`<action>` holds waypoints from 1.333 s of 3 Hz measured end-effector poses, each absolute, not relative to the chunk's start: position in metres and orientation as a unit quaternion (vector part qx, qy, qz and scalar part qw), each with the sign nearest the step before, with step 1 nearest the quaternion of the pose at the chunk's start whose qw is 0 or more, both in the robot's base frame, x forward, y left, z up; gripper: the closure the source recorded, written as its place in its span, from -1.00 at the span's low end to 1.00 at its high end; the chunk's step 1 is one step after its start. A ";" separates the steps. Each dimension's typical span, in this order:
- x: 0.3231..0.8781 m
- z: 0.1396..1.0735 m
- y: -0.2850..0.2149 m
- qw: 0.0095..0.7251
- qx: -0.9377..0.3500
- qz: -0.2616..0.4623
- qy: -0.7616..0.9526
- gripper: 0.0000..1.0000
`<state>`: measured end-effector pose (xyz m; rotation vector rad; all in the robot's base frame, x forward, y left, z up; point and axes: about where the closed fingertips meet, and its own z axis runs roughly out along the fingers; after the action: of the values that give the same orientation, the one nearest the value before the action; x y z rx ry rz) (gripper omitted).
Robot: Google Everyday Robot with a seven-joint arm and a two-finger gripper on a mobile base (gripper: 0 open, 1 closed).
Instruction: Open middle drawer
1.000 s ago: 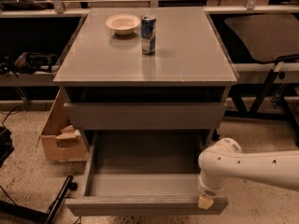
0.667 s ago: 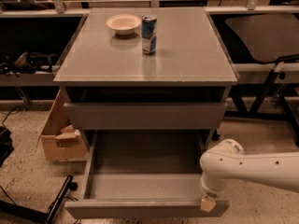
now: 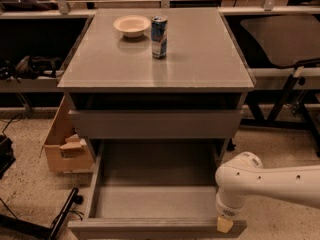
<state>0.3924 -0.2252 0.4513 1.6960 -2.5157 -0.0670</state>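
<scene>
A grey cabinet [image 3: 155, 79] has a closed grey drawer front [image 3: 155, 124] under its top. Below it the middle drawer [image 3: 155, 201] stands pulled far out, a wide shallow grey tray with nothing in it. Its flat handleless front [image 3: 150, 229] lies at the bottom edge of the view. My white arm [image 3: 270, 181] comes in from the right. My gripper [image 3: 224, 224] points down at the right end of that drawer front and touches its top edge. Any drawer lower down is hidden.
A white bowl [image 3: 132, 25] and a blue can [image 3: 159, 30] stand on the cabinet top. A cardboard box [image 3: 65, 149] sits on the floor at the cabinet's left. A black pole [image 3: 62, 216] lies at the lower left. Dark chairs and table legs [image 3: 287, 99] stand at the right.
The open drawer has slid a little further out toward the camera. My gripper has moved with its front edge, slightly down and to the right.
</scene>
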 end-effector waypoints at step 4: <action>0.361 0.445 -0.239 0.085 0.545 -0.037 -0.834 0.65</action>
<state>0.3610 -0.2386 0.4450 1.6243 -2.4859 -0.1092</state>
